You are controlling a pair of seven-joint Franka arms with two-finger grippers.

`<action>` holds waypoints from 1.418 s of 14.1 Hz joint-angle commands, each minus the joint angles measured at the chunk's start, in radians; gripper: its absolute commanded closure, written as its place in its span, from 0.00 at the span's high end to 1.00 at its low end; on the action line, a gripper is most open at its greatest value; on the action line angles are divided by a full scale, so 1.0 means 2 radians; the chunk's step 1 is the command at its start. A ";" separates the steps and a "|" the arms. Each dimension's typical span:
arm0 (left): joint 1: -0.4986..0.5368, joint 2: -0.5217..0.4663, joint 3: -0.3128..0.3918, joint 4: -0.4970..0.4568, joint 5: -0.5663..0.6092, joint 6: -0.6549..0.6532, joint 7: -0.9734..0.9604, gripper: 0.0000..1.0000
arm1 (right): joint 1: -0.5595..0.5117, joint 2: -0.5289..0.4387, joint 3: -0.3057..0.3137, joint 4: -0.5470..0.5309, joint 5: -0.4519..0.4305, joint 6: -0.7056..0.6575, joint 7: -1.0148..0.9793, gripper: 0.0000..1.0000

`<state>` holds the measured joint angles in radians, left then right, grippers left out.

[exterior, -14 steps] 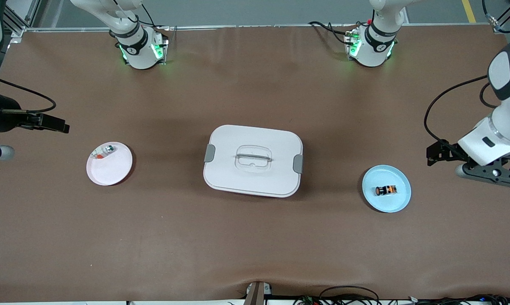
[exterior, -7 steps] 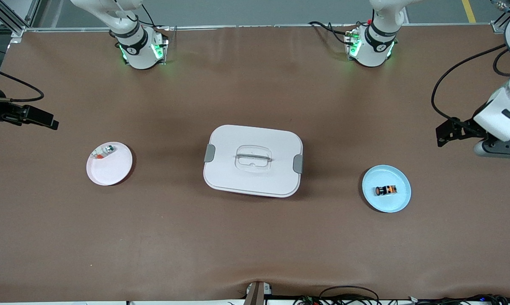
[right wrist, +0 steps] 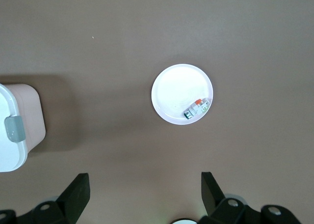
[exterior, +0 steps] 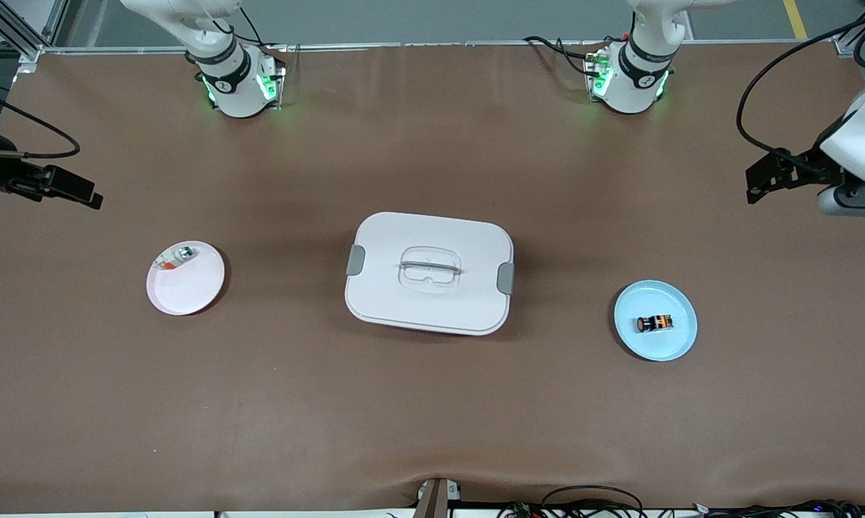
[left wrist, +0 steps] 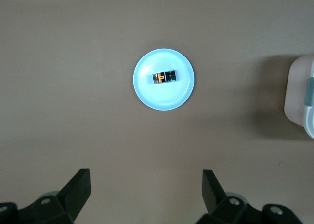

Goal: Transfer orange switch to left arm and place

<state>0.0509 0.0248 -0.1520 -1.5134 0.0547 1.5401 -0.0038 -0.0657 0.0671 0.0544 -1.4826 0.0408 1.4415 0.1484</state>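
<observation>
The orange switch (exterior: pixel 655 323) lies on a pink plate toward the right arm's end, the closed box (exterior: pixel 429 306) between it and a blue plate, while the left gripper (left wrist: pixel 146 190) and right gripper (right wrist: pixel 145 190) hang wide open, empty, over bare tabletop at the ends.

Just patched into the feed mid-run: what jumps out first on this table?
The big white box sits shut mid-table, between two small plates. The blue plate, toward the left arm's end, carries a black-and-orange battery lying on its side; the pink plate toward the right arm's end holds the orange switch. The left gripper and right gripper hang open, high over the table's ends, holding nothing.
</observation>
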 commanded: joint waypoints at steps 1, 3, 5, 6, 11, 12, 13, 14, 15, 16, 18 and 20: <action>-0.007 -0.041 0.010 -0.044 -0.027 -0.002 -0.008 1.00 | -0.004 -0.028 0.007 -0.029 0.002 0.009 0.002 1.00; -0.016 -0.064 0.015 -0.066 -0.028 -0.002 -0.010 1.00 | -0.005 -0.034 0.007 -0.030 0.002 0.008 0.002 1.00; -0.022 -0.083 0.022 -0.084 -0.029 0.001 -0.018 1.00 | -0.003 -0.037 0.008 -0.033 0.002 0.007 0.000 1.00; -0.022 -0.089 0.022 -0.088 -0.029 0.002 -0.020 1.00 | 0.001 -0.042 0.008 -0.038 0.002 0.009 0.000 1.00; -0.017 -0.085 0.022 -0.078 -0.028 0.002 -0.008 1.00 | 0.009 -0.050 0.007 -0.049 0.002 0.012 0.000 1.00; -0.016 -0.077 0.022 -0.070 -0.028 0.001 -0.007 1.00 | 0.017 -0.051 0.004 -0.049 0.002 0.012 0.000 1.00; -0.016 -0.073 0.022 -0.063 -0.027 -0.001 -0.007 1.00 | 0.018 -0.052 0.003 -0.049 0.002 0.011 0.000 1.00; -0.015 -0.068 0.022 -0.060 -0.025 -0.001 -0.009 1.00 | 0.021 -0.053 0.000 -0.053 0.002 0.012 0.000 1.00; -0.015 -0.066 0.022 -0.057 -0.022 -0.002 -0.010 1.00 | 0.026 -0.057 -0.006 -0.055 0.002 0.013 0.000 1.00; -0.016 -0.062 0.026 -0.056 -0.020 -0.002 -0.011 1.00 | 0.033 -0.057 -0.012 -0.055 0.002 0.012 0.000 1.00; -0.015 -0.060 0.026 -0.056 -0.020 -0.002 -0.012 1.00 | 0.034 -0.060 -0.015 -0.060 0.002 0.013 -0.001 1.00; -0.012 -0.052 0.026 -0.046 -0.020 -0.002 -0.012 1.00 | 0.034 -0.066 -0.015 -0.069 0.002 0.014 -0.001 1.00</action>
<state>0.0250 -0.1022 -0.1032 -1.6451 0.0116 1.5407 -0.0335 -0.0113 -0.0213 0.0394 -1.5694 0.0412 1.4507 0.1476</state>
